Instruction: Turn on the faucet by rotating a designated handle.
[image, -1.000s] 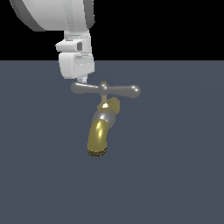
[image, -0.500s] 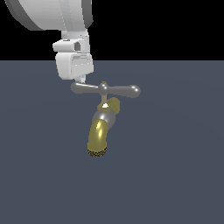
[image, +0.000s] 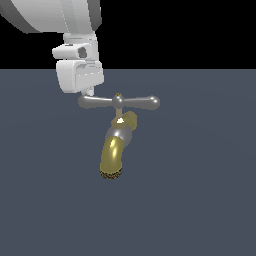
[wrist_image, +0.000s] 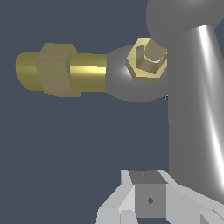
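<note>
Above handle (image: 119, 102), fingers (image: 88, 91).

one faucet (image: 116, 145), one handle (image: 119, 102), two gold nuts (wrist_image: 147, 59)

Faucet (image: 114, 152) brass-gold; handle (image: 120, 102) glossy grey; tool (image: 88, 91) white.

Arm cut off by top edge of your exterior view at 11 o'clock; only white wrist housing shows. Gripper (image: 89, 92) fingertips mostly hidden under housing, so you cannot tell how jaws stand. In wrist view, gripper (wrist_image: 148, 199) cropped at 6 o'clock, one finger (wrist_image: 148, 197) partly visible. Handle (wrist_image: 194, 96) runs off frame at 1 o'clock and past 5 o'clock, knob cut. Faucet (wrist_image: 61, 68) spout mouth unseen there. Handle (image: 120, 102) left knob tip not covered by gripper.
</note>
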